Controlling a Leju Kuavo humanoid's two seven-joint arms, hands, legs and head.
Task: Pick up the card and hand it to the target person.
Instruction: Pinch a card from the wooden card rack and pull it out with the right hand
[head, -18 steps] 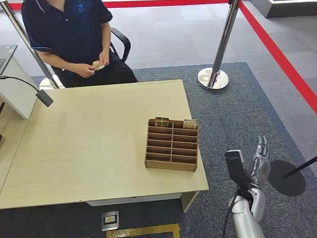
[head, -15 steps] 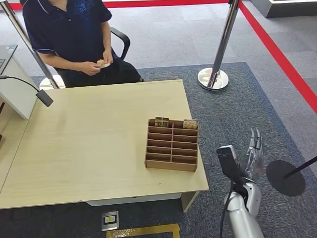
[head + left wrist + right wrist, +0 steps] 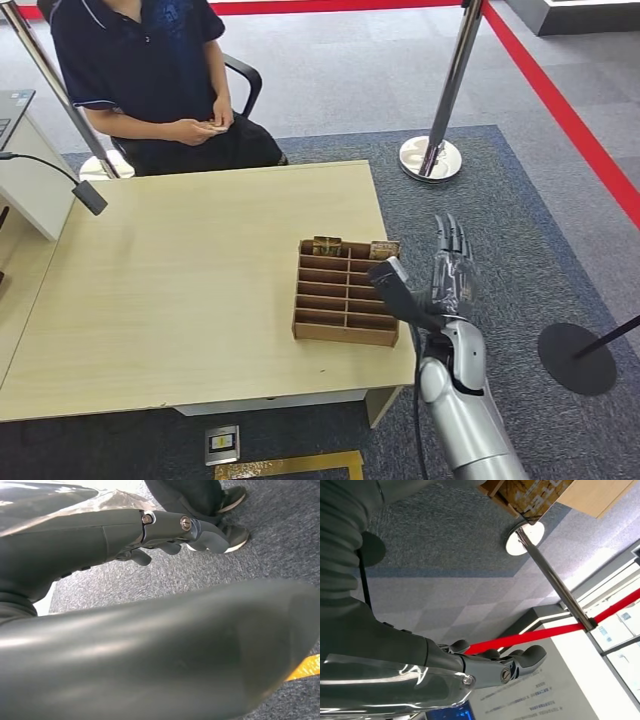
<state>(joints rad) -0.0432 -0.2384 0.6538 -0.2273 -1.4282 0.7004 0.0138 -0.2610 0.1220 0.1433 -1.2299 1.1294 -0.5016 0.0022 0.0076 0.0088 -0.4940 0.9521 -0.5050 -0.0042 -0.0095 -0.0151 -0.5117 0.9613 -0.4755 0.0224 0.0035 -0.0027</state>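
**Open hand close to the card rack, nothing held yet**

Two cards (image 3: pixel 327 245) stand in the back row of the wooden rack (image 3: pixel 346 292) near the worktop's (image 3: pixel 189 290) right edge. The right hand (image 3: pixel 445 280) hovers just beside the rack, fingers spread, empty. The risk is that it knocks the light rack or pinches both slot wall and card. The left hand (image 3: pixel 166 535) hangs by the floor, fingers loosely extended, empty. The person (image 3: pixel 151 70) sits at the far edge.

The right hand (image 3: pixel 450 268) is up at the lower right of the head view, on a bent silver arm. Its fingers (image 3: pixel 451 236) are straight, apart and hold nothing. The left hand (image 3: pixel 177 530) holds nothing too.
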